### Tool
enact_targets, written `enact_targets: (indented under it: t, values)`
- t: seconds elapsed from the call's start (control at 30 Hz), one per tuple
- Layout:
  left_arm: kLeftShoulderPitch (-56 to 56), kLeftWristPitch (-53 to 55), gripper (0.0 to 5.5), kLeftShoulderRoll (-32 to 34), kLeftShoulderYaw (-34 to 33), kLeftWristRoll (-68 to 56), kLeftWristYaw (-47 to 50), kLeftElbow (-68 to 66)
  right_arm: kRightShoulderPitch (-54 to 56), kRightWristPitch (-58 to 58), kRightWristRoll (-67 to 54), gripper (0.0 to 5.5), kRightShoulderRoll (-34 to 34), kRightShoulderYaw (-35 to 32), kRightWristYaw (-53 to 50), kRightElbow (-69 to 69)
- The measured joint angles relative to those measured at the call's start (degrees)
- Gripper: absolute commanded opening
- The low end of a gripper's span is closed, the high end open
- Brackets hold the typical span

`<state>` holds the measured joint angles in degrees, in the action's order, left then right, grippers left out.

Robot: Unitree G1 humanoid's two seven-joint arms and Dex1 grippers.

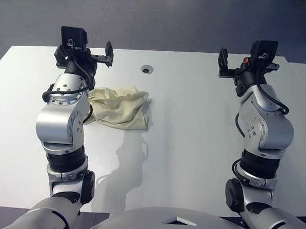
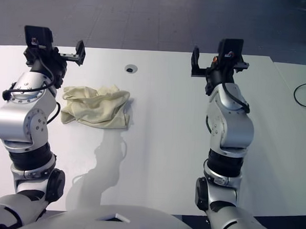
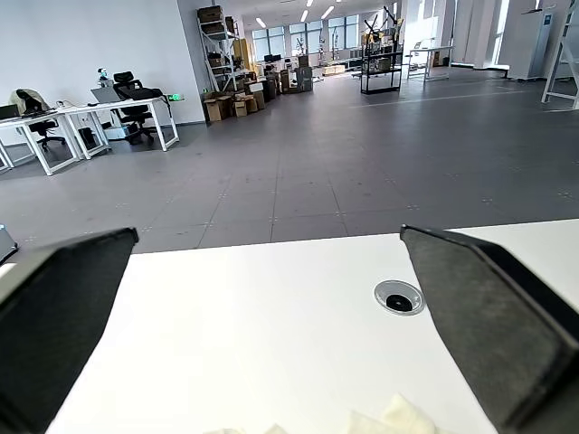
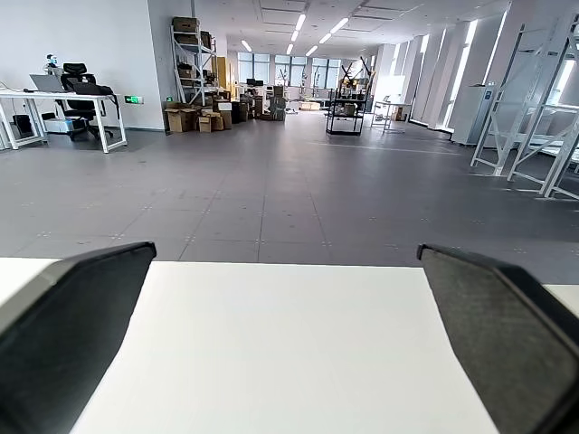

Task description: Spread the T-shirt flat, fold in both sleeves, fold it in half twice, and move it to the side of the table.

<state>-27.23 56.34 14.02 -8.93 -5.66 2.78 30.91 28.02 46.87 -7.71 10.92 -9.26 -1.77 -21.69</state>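
1. The T-shirt [image 1: 120, 108] is a pale yellow crumpled heap on the left half of the table [image 1: 192, 142], just beside the left arm's elbow.
2. I judge that nothing is done yet. The shirt isn't spread and no sleeve is showing, so the spreading, both sleeve folds, both halvings and the move aside are all to come.
3. The left gripper [image 1: 84, 54] hangs beyond the shirt with its jaws wide and empty.
4. The right gripper [image 1: 248, 65] is well apart over the right side, also wide and holding nothing.
5. The tabletop is white and smooth, with a round cable hole [image 1: 146, 69] near the far edge.
6. Beyond lie a grey floor [image 3: 317, 163], desks [image 3: 118, 117] and shelves [image 3: 222, 45].
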Motion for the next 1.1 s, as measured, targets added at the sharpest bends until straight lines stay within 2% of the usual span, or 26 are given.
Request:
enact_targets:
  t: [1.1]
  values:
    - [1.9,0.8,5.4,0.8,0.6,0.9,-2.7,0.0,-3.4,2.9,0.1,5.38,-1.2,-0.5,-1.4,-4.5]
